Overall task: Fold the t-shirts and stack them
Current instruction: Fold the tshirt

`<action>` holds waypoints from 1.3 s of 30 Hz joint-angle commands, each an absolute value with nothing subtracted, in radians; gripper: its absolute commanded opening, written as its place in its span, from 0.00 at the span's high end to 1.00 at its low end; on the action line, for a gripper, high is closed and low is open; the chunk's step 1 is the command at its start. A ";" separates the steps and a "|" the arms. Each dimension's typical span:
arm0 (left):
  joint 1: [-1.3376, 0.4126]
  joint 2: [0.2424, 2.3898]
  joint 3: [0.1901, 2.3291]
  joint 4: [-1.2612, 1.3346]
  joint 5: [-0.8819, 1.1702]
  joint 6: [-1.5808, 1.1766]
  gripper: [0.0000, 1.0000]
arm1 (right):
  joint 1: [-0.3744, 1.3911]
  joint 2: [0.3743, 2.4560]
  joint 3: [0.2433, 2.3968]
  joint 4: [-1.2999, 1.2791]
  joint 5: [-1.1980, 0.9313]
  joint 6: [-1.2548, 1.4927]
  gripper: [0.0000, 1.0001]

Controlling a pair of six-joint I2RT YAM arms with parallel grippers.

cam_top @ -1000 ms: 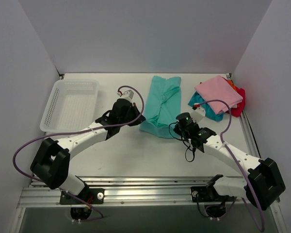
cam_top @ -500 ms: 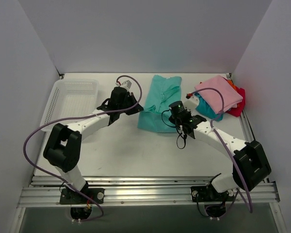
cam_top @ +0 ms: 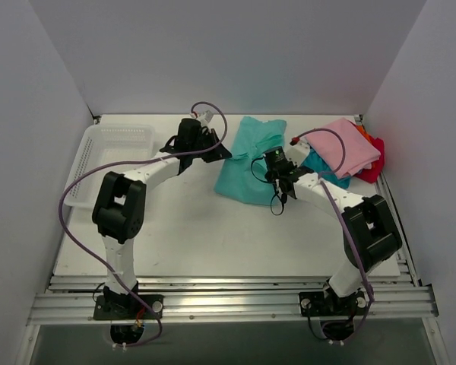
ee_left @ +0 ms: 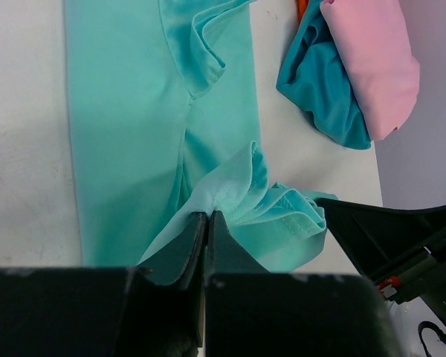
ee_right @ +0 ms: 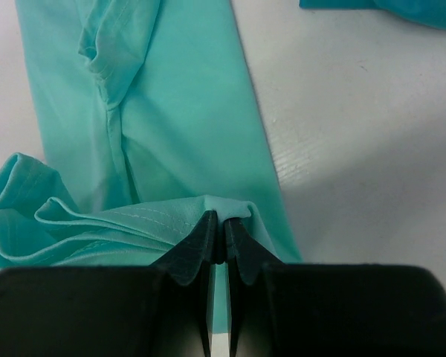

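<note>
**Both pincers clamped on the teal-green t-shirt**

The teal-green t-shirt [cam_top: 252, 152] lies lengthwise on the white desk [cam_top: 213, 236], at the middle of its far half. It is between the white mesh basket [cam_top: 114, 148] on the left and a pile of folded shirts on the right.

The left pincer [ee_left: 207, 216] is nipped nearly shut on a raised fold of the teal-green cloth. Thin fabric fills the narrow slit between its dark fingers, and loose ruffles bunch just to the right of the grip. From above, this pincer sits at the shirt's left edge.

The right pincer [ee_right: 218, 221] is likewise pressed together on a rolled hem of the same shirt. Rippled layers spill out to its left, and flat cloth stretches away beyond it. It sits at the shirt's right edge, so the two arms meet the garment from opposite sides.

In the pile near the desk's far right corner, the pink t-shirt [cam_top: 342, 146] lies on top. The teal-blue t-shirt [cam_top: 323, 169] shows from under its left side. The red t-shirt [cam_top: 374, 170] and a sliver of the orange t-shirt [cam_top: 367, 135] show at the right. The pile is near the teal-green shirt, but bare desk separates them.
</note>
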State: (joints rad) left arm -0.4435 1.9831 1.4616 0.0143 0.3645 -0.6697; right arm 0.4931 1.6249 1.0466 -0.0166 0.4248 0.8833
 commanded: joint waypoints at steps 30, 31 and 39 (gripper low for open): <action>-0.386 1.679 1.056 0.211 0.091 -0.724 0.23 | 0.524 1.326 0.732 0.207 0.460 0.880 0.00; -0.394 1.661 1.011 0.234 0.078 -0.747 0.23 | 0.547 1.303 0.707 0.215 0.460 0.899 0.00; -0.465 1.679 0.836 0.389 0.069 -0.785 0.25 | 0.614 1.244 0.551 0.307 0.417 0.957 0.00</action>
